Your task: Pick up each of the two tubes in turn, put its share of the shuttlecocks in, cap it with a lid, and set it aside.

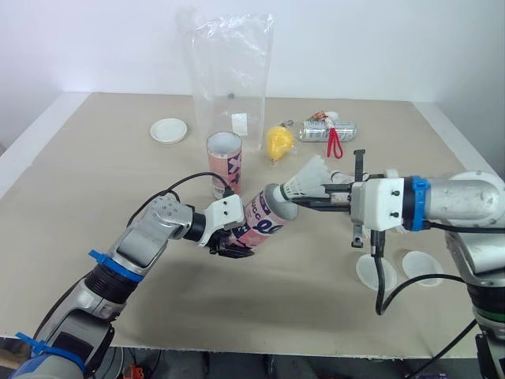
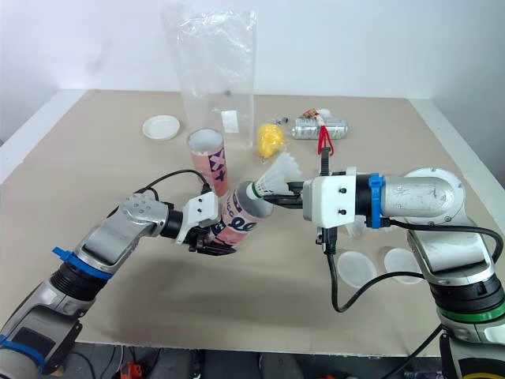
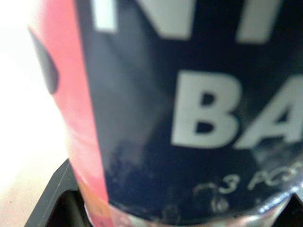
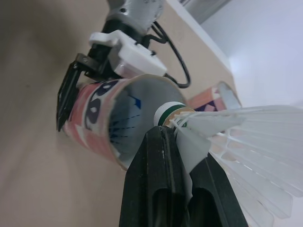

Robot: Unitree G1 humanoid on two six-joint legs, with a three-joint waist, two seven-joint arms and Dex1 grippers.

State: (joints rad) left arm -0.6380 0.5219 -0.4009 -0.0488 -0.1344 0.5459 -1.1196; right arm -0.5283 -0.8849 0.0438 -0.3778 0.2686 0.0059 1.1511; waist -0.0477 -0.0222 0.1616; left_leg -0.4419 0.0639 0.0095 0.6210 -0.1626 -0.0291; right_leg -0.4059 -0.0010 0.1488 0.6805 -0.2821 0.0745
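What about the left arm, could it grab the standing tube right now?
Probably not: the standing tube is close behind, but the left gripper is full, shut on the tilted tube.

Table (image 1: 95, 181) is being overlooked, forward-down, by both head eyes; tube (image 3: 189, 118) is being framed close-up by both wrist cameras, shuttlecock (image 4: 246, 137) by right's.

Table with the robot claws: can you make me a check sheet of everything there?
Surface: beige table, flat.
Job's things: tube tilted in the left claw; second tube upright behind it; white shuttlecock at the held tube's mouth; three white lids on the table.
Clutter: clear plastic bag, yellow object, silver can with red strap.
Claws: left shut on tube; right claw shut on shuttlecock.
Cables: black cable at left wrist, another hanging from right.
Surroundings: white wall.
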